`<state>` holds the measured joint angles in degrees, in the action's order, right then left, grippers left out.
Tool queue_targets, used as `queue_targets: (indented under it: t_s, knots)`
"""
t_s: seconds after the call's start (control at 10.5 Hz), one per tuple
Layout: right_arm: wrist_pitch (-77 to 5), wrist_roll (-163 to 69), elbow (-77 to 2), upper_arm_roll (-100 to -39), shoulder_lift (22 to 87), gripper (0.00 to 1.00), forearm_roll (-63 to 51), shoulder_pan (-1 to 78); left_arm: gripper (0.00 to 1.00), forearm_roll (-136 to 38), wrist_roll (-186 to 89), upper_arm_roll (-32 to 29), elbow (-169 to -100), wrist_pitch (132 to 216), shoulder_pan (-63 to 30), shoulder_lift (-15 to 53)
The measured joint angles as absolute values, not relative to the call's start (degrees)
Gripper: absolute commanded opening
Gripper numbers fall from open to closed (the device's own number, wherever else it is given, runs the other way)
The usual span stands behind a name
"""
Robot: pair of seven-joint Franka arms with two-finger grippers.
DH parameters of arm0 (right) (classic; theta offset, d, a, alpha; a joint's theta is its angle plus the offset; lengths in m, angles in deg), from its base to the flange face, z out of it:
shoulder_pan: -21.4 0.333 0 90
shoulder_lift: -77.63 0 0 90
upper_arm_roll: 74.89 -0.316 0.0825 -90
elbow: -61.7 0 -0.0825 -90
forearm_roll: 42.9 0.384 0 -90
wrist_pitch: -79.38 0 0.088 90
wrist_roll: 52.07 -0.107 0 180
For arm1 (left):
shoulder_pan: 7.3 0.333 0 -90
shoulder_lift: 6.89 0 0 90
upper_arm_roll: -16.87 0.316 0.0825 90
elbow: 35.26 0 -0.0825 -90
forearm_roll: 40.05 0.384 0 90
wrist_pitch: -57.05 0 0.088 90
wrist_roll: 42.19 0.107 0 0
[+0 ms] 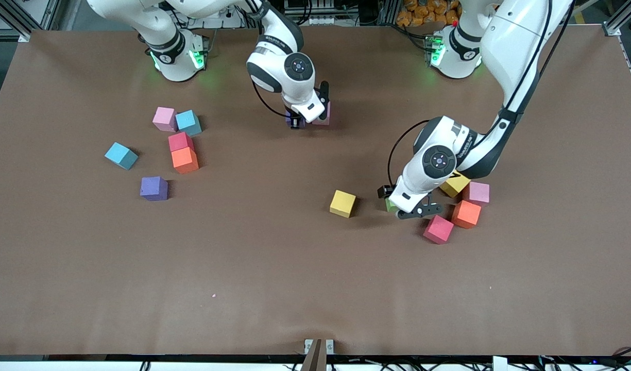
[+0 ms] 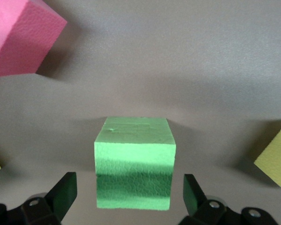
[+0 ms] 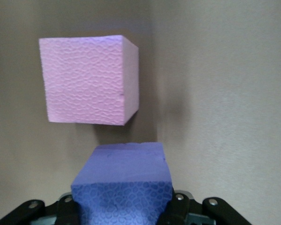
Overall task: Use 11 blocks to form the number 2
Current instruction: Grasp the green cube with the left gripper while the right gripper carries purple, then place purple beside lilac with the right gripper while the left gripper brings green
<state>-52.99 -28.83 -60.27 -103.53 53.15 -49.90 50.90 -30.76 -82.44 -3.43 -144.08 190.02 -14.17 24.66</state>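
Blocks: we saw matte dimpled foam cubes; right gripper (image 3: 124, 211) clenched purple cube (image 3: 123, 185) beside pink cube (image 3: 88, 79), left gripper (image 2: 131, 197) spread wide around green cube (image 2: 133, 161) on table (image 1: 243, 268).

Matte foam cubes in seven colours on a plain brown table (image 1: 315, 288).
Pale pink cube (image 3: 89, 79), purple cube (image 3: 124, 180), both with a fine pebbled texture; green cube (image 2: 133, 161); yellow cube (image 1: 342, 203); light blue cube (image 1: 121, 155); orange cube (image 1: 466, 214).
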Motion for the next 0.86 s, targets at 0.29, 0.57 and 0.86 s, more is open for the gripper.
queue_targets:
  t_s: [0.29,0.57,0.86]
  knots:
    - [-54.4,-31.3,-61.3,-104.9,53.1,0.33,-51.2,50.9,0.89,-28.0,-82.4,-3.3,-143.1,190.0,-14.1,26.5]
    - [-56.0,-34.5,-62.1,-105.1,51.4,0.34,-57.4,50.9,0.56,-28.0,-82.4,-3.0,-141.7,190.0,-13.8,28.1]
    - [-58.5,-34.9,-62.1,-105.1,50.4,0.34,-58.8,50.6,0.27,-28.0,-83.0,-3.0,-140.8,190.0,-13.6,28.6]
